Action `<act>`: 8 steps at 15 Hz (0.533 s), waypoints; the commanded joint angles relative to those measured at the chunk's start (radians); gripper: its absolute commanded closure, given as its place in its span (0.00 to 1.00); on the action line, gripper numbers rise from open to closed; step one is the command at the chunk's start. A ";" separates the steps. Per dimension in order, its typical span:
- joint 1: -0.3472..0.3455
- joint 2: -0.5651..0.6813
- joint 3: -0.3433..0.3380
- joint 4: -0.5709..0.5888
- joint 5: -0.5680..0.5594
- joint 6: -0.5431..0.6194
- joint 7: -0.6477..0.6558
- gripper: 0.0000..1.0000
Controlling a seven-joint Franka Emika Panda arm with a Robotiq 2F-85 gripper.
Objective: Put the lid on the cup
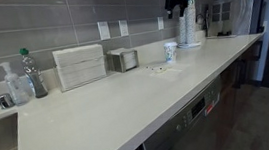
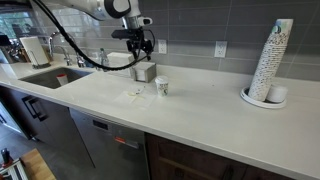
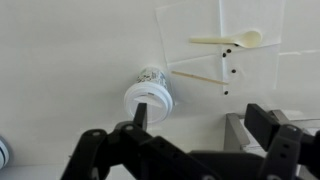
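1. Gripper [image 2: 141,55] hangs in the air above the counter [image 2: 200,120], up and back from the cup [image 2: 161,87], touching nothing.
2. Jaws stand wide apart in the wrist view, nothing between them; one dark finger [image 3: 138,115] overlaps the edge of the cup there, in the picture only.
3. Cup stands upright on the counter, near the middle, just in front of a small metal box [image 2: 145,72]. Both exterior views show it; in an exterior view it sits at [image 1: 170,51], below the gripper [image 1: 178,8].
4. Lid [image 3: 150,99]: in the wrist view a whitish ringed disc covers the cup's mouth, so it looks seated on the cup. The exterior views are too small to confirm the fit.
5. Just beside the cup lie a pale spoon [image 3: 225,40] and a thin stir stick [image 3: 200,77], apart from it.
6. The tall stack of white cups [image 2: 272,60] stands well apart, further along the counter.
7. Soap bottle [image 1: 15,85] stands at the far end.
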 commanded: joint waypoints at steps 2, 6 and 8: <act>-0.014 -0.221 -0.010 -0.288 0.013 0.125 -0.077 0.00; -0.022 -0.394 -0.040 -0.480 0.034 0.119 -0.077 0.00; -0.023 -0.474 -0.057 -0.565 0.028 0.117 -0.069 0.00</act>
